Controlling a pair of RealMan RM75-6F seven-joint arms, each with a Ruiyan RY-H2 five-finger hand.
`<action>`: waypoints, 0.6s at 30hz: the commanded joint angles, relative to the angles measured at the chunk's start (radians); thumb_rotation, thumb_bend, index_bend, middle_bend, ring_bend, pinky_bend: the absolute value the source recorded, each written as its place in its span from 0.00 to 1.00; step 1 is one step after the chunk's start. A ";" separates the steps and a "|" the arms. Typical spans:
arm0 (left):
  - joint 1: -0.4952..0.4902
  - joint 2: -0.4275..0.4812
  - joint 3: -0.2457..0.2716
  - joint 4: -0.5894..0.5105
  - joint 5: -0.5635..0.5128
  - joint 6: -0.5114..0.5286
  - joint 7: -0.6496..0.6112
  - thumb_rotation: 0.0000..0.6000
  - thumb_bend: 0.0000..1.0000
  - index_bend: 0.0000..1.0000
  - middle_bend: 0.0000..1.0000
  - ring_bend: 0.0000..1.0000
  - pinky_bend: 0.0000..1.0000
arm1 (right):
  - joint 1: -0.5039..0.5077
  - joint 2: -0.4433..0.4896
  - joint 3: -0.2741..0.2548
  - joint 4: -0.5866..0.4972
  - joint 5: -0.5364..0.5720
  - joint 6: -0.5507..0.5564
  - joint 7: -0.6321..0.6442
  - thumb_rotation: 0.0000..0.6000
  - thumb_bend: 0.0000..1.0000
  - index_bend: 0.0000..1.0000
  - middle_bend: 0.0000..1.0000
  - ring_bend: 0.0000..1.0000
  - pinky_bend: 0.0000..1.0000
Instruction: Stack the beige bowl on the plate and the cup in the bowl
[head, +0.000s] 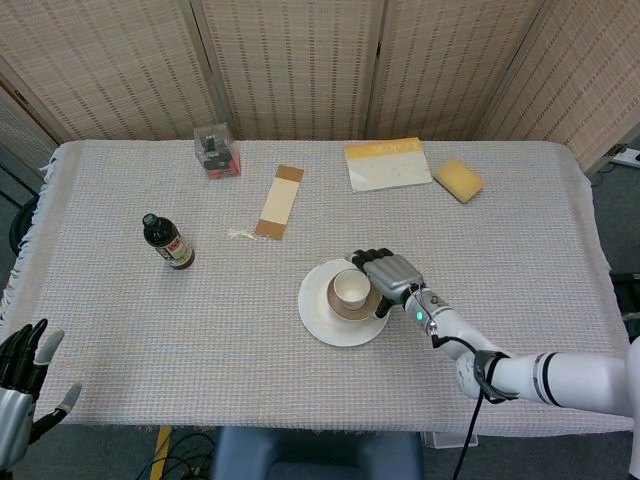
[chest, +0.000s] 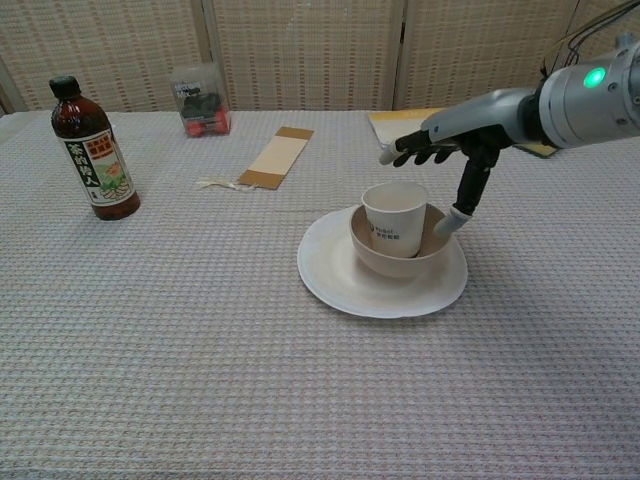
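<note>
Cup (chest: 395, 217) in bowl (chest: 433, 245), clear of spread right-hand fingers (chest: 452, 218).

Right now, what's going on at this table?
The stack looks built: the beige bowl sits on the plate, and the cup stands in the bowl, leaning a little. The right hand hovers just above and beside the cup with its fingers spread, holding nothing. The left hand idles open off the table's near-left corner. A bottle, a sponge and some cards lie untouched around the table.
</note>
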 joint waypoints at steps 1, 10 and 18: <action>0.000 0.000 -0.001 0.001 0.000 0.001 0.000 1.00 0.31 0.03 0.00 0.00 0.16 | -0.003 0.051 0.002 -0.048 -0.012 0.002 0.019 1.00 0.19 0.00 0.00 0.00 0.00; -0.003 -0.008 0.002 -0.002 0.008 -0.011 0.020 1.00 0.31 0.03 0.00 0.00 0.16 | -0.173 0.331 0.044 -0.313 -0.286 0.116 0.143 1.00 0.15 0.00 0.00 0.00 0.00; -0.005 -0.013 0.006 -0.006 0.020 -0.018 0.039 1.00 0.31 0.03 0.00 0.00 0.16 | -0.551 0.323 -0.071 -0.296 -0.926 0.456 0.334 1.00 0.13 0.00 0.00 0.00 0.00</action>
